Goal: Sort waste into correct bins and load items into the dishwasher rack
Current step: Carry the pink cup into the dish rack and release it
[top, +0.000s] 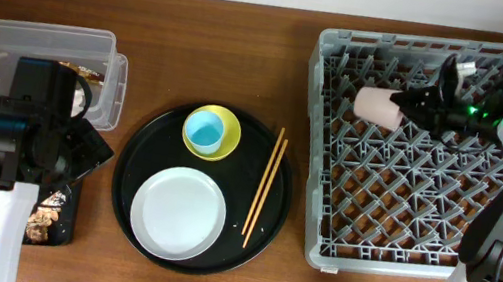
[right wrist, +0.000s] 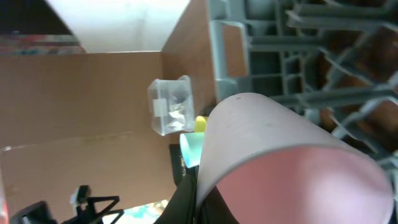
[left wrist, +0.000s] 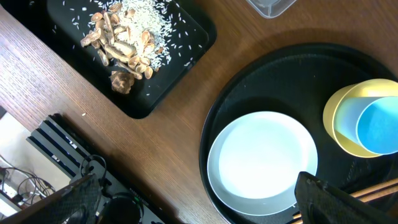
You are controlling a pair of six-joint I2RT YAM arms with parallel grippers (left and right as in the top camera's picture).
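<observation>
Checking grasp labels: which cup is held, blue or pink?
The pale pink cup, on its side in the right gripper over the dishwasher rack. The light blue cup stands free in the yellow bowl.

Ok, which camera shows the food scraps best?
Left wrist: the rice and brown chunks lie unobstructed on the shallow black tray. Overhead, the left arm hides most; right wrist shows none.

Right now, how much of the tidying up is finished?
Done: rice and brown food scraps sit in the shallow black tray. In hand: the right gripper holds the pale pink cup over the large grey plastic rack. Left: round grey plate, yellow bowl, light blue cup, wooden chopsticks.
</observation>
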